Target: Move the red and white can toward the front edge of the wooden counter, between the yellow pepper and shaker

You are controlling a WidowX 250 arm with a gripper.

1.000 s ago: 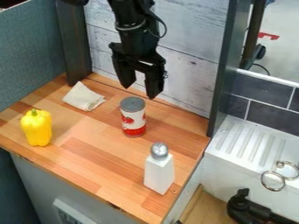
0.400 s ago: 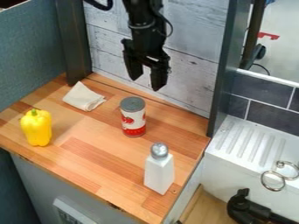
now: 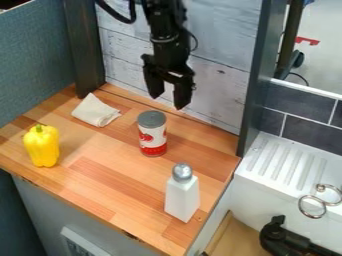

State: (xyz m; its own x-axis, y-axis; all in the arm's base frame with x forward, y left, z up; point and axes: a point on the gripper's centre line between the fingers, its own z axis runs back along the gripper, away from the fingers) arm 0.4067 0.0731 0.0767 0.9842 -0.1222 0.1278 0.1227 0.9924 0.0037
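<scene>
The black gripper hangs above the back of the wooden counter, its two fingers apart with nothing between them. Just below and slightly in front of it, a red and white can with a grey top stands upright, apart from the gripper. A white bottle with a silver cap stands near the counter's right front. At the left is an upright yellow bell pepper. A folded beige cloth lies toward the back left.
The wooden counter is bounded by a whitewashed plank wall behind and dark posts at both back corners. To the right is a white sink with a ridged drainboard and metal rings. A black fixture sits at the lower right.
Over the last second the gripper has moved right and slightly up, then settled a little lower again. Can, bottle, pepper and cloth have stayed in place.
</scene>
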